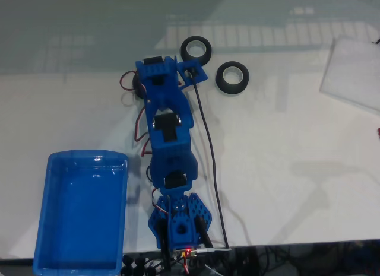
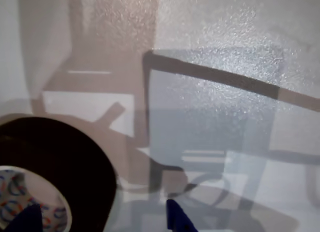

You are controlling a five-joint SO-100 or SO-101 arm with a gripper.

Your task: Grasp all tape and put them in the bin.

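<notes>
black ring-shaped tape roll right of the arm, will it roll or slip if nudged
The black ring-shaped tape roll lies flat on the glossy white table, so it would probably slide, not roll. It looks stiff enough to keep its ring shape when pinched. Being small beside the bright blue rectangular plastic bin, it is likely light.

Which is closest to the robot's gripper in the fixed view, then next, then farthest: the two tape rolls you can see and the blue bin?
1. The tape roll right beside the gripper, at the top.
2. The other tape roll, to its right.
3. The bin, far off at lower left.
</notes>
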